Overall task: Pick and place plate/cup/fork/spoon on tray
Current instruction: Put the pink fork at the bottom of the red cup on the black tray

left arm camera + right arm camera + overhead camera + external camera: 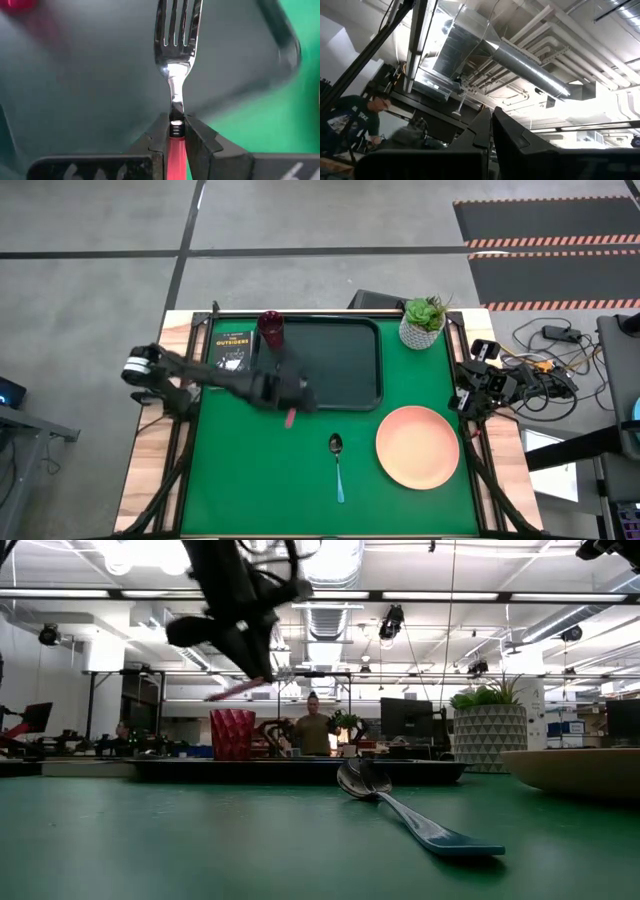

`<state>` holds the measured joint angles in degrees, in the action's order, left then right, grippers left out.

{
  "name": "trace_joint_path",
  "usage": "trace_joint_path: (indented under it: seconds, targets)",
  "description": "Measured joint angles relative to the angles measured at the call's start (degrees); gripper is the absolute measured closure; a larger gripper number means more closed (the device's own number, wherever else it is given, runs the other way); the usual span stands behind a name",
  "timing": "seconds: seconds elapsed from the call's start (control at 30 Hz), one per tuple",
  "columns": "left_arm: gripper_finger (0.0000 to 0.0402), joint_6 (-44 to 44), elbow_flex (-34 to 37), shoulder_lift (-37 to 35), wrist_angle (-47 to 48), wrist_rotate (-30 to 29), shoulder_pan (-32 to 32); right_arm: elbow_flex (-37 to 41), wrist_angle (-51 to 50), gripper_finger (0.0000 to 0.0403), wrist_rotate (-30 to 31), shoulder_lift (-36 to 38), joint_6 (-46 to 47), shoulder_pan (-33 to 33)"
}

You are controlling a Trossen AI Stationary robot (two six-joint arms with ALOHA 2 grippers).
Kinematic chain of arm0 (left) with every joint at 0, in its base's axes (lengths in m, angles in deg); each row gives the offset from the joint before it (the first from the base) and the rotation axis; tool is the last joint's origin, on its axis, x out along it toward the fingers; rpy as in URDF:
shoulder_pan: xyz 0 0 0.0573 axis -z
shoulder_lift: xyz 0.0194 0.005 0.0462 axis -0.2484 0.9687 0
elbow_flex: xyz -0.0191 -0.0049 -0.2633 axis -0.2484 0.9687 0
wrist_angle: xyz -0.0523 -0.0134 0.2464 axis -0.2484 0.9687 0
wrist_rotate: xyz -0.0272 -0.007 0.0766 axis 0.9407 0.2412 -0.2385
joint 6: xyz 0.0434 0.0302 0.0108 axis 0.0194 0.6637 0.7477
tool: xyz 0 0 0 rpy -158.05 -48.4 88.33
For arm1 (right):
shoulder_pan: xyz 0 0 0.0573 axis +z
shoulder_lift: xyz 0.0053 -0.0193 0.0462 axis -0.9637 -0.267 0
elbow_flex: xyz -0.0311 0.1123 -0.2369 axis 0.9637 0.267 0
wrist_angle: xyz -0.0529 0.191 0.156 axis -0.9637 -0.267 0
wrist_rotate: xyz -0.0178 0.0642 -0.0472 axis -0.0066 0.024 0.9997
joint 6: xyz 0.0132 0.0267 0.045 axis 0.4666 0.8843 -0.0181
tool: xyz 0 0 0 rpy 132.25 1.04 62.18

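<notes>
My left gripper (288,400) hangs over the near left part of the dark tray (345,330), shut on the fork (176,60). The fork has silver tines and a pink-red handle (290,417). The dark red cup (271,328) stands at the tray's far left corner. On the green mat lie the blue-handled spoon (337,465) and, to its right, the peach-orange plate (417,446). My right gripper (492,125) is parked at the table's right edge, shut and pointing up at the ceiling. My left gripper pinches the fork between its two fingers at the top of the pink-red handle (176,131), where the metal neck begins. The fingers (200,142) slant down from the table's left. The fork is lifted clear, its tines (177,25) reaching out past the fingertips over the tray.
A black book (232,345) lies left of the tray. A white pot with a green plant (423,322) stands at the tray's far right. Bare green mat lies near the table's front left. People show in the room beyond the table.
</notes>
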<state>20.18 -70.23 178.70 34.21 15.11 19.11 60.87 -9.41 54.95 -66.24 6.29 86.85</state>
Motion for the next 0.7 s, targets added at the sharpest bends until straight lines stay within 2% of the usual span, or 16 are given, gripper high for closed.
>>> trace_joint_path:
  seconds: [0.23, 0.33, 0.4, 0.7]
  targets:
    - [0.0377, 15.31, 1.48, 0.45, -10.09, 3.57, -13.62, 0.00, -0.02, 0.0394, 0.01, 0.00, -0.70, 0.00]
    - [0.0377, 15.03, 1.93, 0.73, -10.34, 7.04, -17.70, 0.00, -0.07, 0.0394, 0.16, 0.00, -0.82, 0.00]
    - [0.0377, 14.26, 2.90, 0.82, -10.01, 7.36, -18.97, 0.00, -0.03, 0.0394, 0.38, 0.00, -1.34, 0.02]
    - [0.0377, 3.18, 9.82, 0.84, -10.16, 6.08, -18.32, 0.00, -0.15, 0.0394, 0.45, 0.00, -1.75, 0.00]
